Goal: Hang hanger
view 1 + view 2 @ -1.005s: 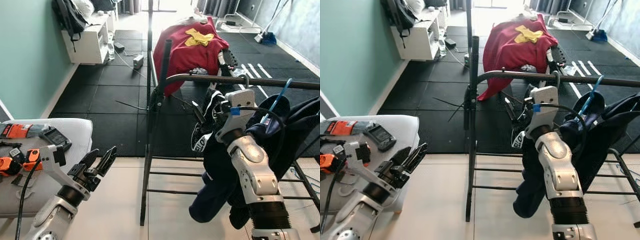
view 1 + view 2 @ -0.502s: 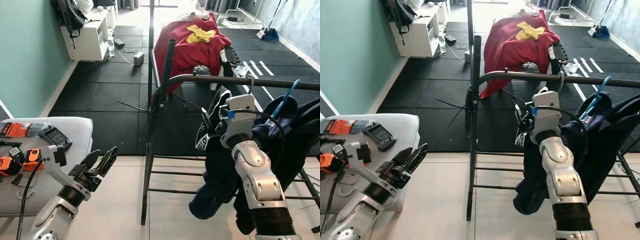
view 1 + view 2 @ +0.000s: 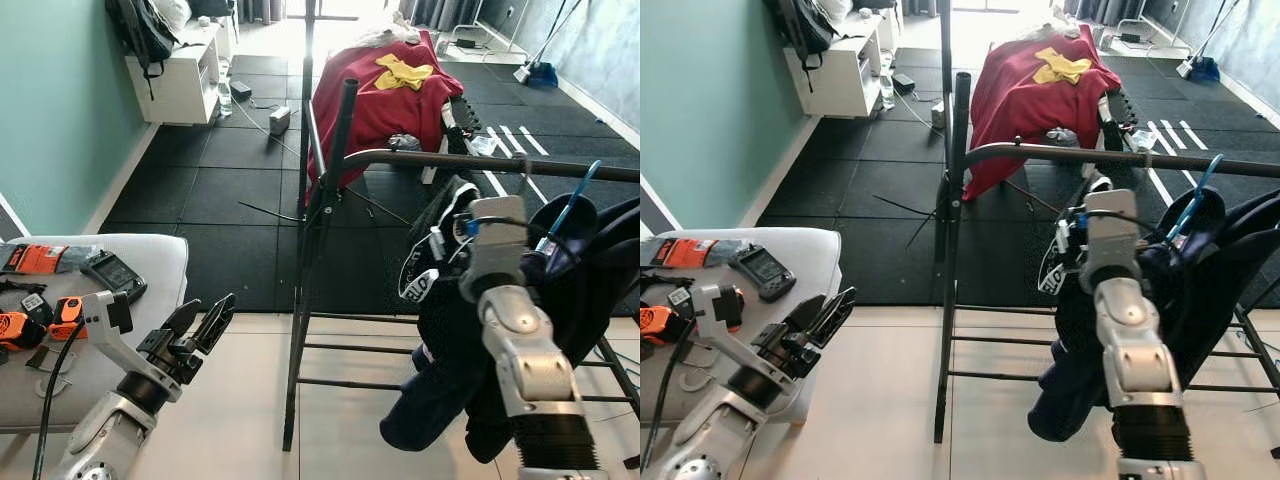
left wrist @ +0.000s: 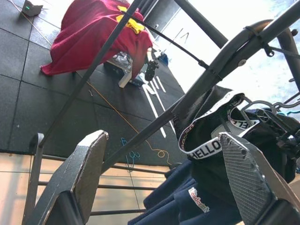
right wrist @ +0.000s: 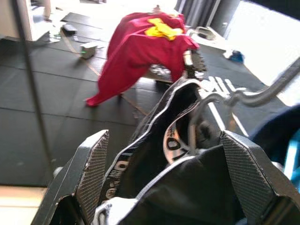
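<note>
"HELLO" on black garment's white collar band (image 4: 206,147); small unreadable logo on navy garment (image 4: 199,202).

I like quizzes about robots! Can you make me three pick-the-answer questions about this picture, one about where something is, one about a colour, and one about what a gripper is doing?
1. Where does the dark garment hang?
A. on the black rack rail
B. on the white shelf
C. on the floor

2. What colour is the cloth draped at the back?
A. green
B. red
C. white

3. How are the left gripper's fingers?
A. shut on a hanger
B. shut on the rail
C. open, holding nothing

Answers: 1 A, the garment drapes down from the rail beside the right gripper. 2 B, it is red with a yellow piece on top. 3 C, the left wrist view shows its fingers spread apart.
</note>
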You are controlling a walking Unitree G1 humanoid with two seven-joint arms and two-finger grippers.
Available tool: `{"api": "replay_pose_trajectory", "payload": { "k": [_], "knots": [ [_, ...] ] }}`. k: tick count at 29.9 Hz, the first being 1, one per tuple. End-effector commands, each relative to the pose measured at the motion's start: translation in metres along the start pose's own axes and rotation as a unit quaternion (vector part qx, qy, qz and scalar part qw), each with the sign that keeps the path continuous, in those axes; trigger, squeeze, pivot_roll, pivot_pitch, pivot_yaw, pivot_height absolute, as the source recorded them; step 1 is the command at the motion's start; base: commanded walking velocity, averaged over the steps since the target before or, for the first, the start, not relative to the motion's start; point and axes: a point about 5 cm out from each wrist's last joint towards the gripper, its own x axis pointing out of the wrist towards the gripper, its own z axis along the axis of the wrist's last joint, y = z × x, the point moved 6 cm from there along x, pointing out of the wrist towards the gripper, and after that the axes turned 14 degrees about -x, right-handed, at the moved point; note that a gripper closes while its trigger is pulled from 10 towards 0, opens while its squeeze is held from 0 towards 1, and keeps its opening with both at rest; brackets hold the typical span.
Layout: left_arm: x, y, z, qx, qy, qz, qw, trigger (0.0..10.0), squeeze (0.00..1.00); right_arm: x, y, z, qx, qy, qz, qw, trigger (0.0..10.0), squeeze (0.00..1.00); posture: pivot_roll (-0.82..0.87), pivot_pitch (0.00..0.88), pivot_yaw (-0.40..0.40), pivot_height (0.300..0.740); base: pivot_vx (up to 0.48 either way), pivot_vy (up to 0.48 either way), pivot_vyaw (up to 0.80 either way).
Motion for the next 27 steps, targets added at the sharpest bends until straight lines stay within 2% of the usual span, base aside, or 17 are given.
{"api": "replay_pose_trajectory", "payload": {
  "k": [1, 6, 13, 19, 21, 23, 27],
  "knots": [
    [-0.004, 0.004, -0.002, -0.002, 0.002, 0.005, 1.0, 10.0, 0.0, 0.0, -0.005, -0.004, 0.001, 0.008, -0.008, 1.0, 10.0, 0.0, -0.05, 0.09, -0.029, 0.74, 0.0, 0.0, 0.0],
    [-0.004, 0.004, 0.0, -0.003, 0.002, 0.003, 1.0, 10.0, 0.0, -0.001, -0.023, 0.004, -0.006, -0.003, -0.04, 0.999, 10.0, 0.0, -0.05, 0.094, -0.023, 0.74, 0.0, 0.0, 0.0],
    [-0.004, 0.003, 0.0, -0.004, 0.002, 0.003, 1.0, 10.0, 0.0, -0.003, -0.028, 0.003, -0.009, 0.0, -0.048, 0.999, 10.0, 0.0, -0.06, 0.095, -0.023, 0.74, 0.0, 0.0, 0.0],
    [-0.004, 0.002, -0.001, -0.006, 0.002, 0.001, 1.0, 10.0, 0.0, -0.005, -0.032, -0.01, -0.003, 0.027, -0.056, 0.998, 10.0, 0.0, -0.06, 0.098, -0.021, 0.74, 0.0, 0.0, 0.0],
    [-0.004, 0.002, -0.001, -0.006, 0.003, 0.001, 1.0, 10.0, 0.0, -0.005, -0.005, -0.036, 0.007, 0.087, 0.006, 0.996, 10.0, 0.0, -0.06, 0.098, -0.021, 0.74, 0.0, 0.0, 0.0],
    [-0.004, 0.002, -0.001, -0.005, 0.002, 0.001, 1.0, 10.0, 0.0, -0.007, 0.012, -0.05, 0.011, 0.119, 0.044, 0.992, 10.0, 0.0, -0.05, 0.1, -0.024, 0.74, 0.0, 0.0, 0.0],
    [-0.004, 0.001, 0.0, -0.003, 0.002, 0.001, 1.0, 10.0, 0.0, -0.005, 0.016, -0.048, 0.024, 0.114, 0.051, 0.992, 10.0, 0.0, -0.05, 0.1, -0.023, 0.74, 0.0, 0.0, 0.0]
  ]
}}
